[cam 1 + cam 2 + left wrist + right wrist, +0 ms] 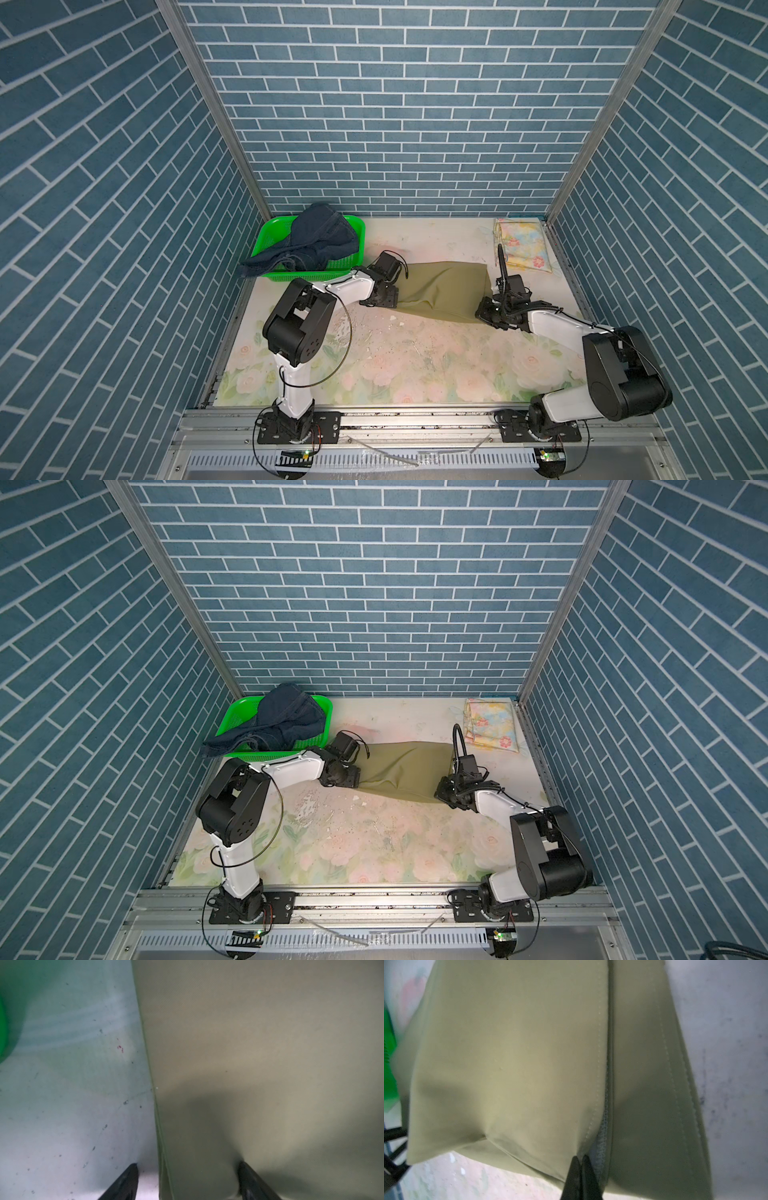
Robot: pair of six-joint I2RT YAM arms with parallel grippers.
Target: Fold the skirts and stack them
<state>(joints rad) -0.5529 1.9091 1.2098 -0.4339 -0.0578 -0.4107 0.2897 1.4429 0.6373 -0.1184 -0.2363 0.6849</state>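
Note:
The olive skirt (440,291) (409,766) lies spread across the middle of the table. My left gripper (394,297) (353,777) stands open at its left end. In the left wrist view the left gripper (188,1165) straddles the skirt's (259,1053) edge, one finger on the table and one on the cloth. My right gripper (483,314) (441,791) is at the skirt's near right corner. In the right wrist view it (580,1160) is shut on the olive skirt's (519,1059) hem. The denim skirt (318,239) (286,721) is heaped in the basket. The floral skirt (521,245) (490,727) lies folded at the back right.
The green basket (269,227) (232,717) stands at the back left, just behind the left wrist, with denim hanging over its left rim. Brick-patterned walls close the back and both sides. Metal rails run along the table's side edges.

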